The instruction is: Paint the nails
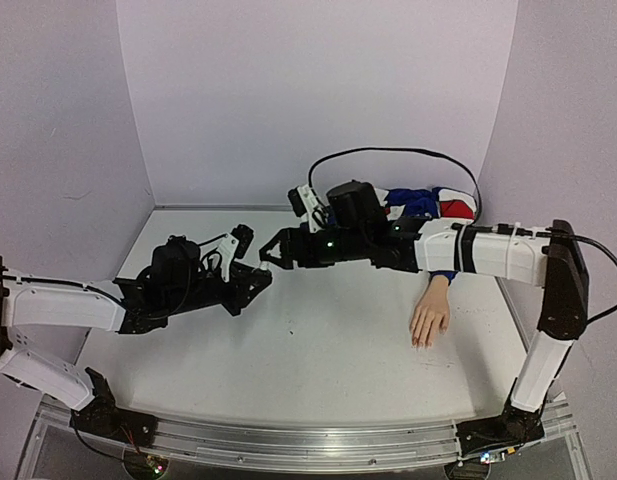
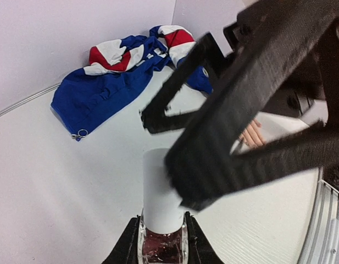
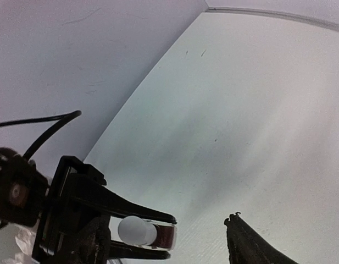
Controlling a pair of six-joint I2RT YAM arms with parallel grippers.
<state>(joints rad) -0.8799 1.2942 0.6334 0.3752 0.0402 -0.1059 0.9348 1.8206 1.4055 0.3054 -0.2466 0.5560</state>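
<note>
The pale mannequin hand [image 1: 429, 318] lies palm down at the right of the table, its blue sleeve [image 1: 420, 203] running toward the back wall. Its nails are too small to make out. My left gripper [image 1: 256, 278] is shut on a small dark nail-polish bottle [image 2: 162, 245], whose white cap [image 2: 160, 192] sticks out ahead of the jaws. My right gripper [image 1: 272, 252] hangs just beyond the cap with its fingers spread, open and holding nothing. In the right wrist view the bottle [image 3: 165, 235] sits between the left arm's jaws, and one right finger [image 3: 251, 245] shows at the bottom.
A blue, red and white garment [image 2: 120, 77] is bunched against the back wall at the right. The right forearm [image 1: 468, 250] spans the table above the mannequin's wrist. White walls close in the table on three sides.
</note>
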